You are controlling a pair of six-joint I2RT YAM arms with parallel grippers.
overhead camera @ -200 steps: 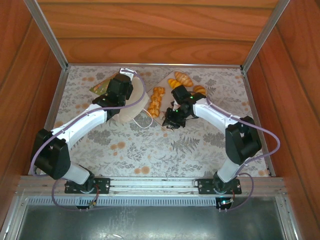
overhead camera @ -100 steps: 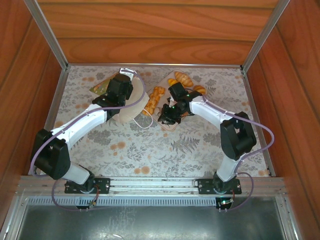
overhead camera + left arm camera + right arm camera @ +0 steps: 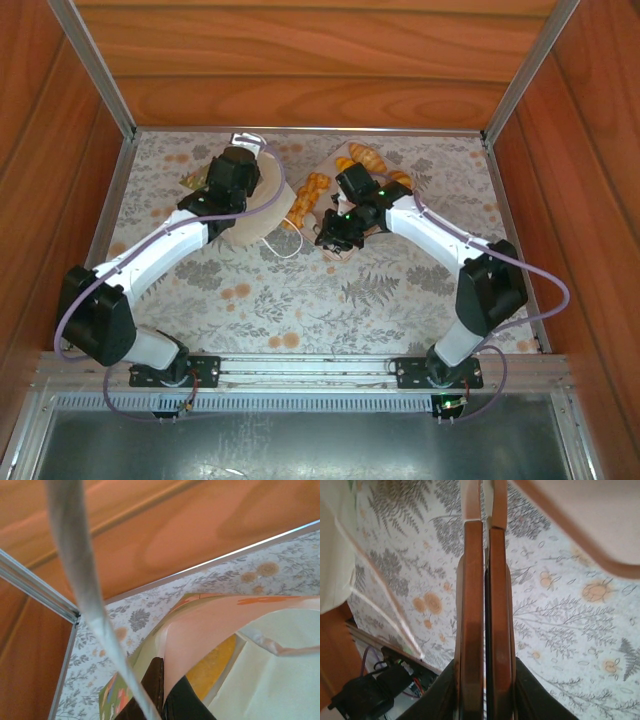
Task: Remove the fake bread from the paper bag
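Where the bag lies: the paper bag (image 3: 264, 216) rests on the floral worktop (image 3: 300, 300), left of centre and partly under the left arm. One cord handle (image 3: 290, 243) loops out toward the near side.
Left pincer: the left pincer (image 3: 164, 692) is clamped tight on the bag's wall. In the left wrist view the pinkish paper rises from between the dark fingers and curves over to the right, with the cream inside showing below it.
Inside the bag: a yellow-orange patch sits under the curved wall; whether it is bread or print I cannot tell.
Fake bread: the fake bread (image 3: 312, 192) seen from above lies outside the bag. A braided roll is just right of the bag, a croissant (image 3: 365, 156) lies farther back, and another golden piece (image 3: 400, 179) is beside the right arm.
Pink tray: the pink tray (image 3: 325, 164) lies flat under the far pieces.
Right pincer: the right pincer (image 3: 486, 540) is narrow, its brown fingers nearly together with only a thin slit. It is well above the worktop near the bag. Whether anything is pinched I cannot tell.
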